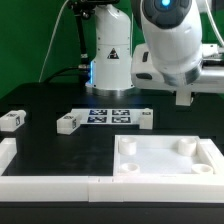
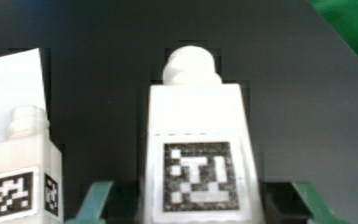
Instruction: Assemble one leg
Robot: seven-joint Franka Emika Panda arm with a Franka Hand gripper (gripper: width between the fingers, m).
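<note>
Centred over small white plastic rectangular leg (image 2: 197, 125), apparently flat on black table (image 2: 309, 90). Gripper (image 2: 197, 200) jaws apart, gaps both sides. Likely light, stiff, slick: pinch flat long sides, mid-body.

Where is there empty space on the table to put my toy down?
The biggest bare patch of black table lies between the marker board, the white rail and the tray-like part. A smaller gap lies between the leftmost leg and the next leg. It is crowded where the third leg sits close beside the marker board.
</note>
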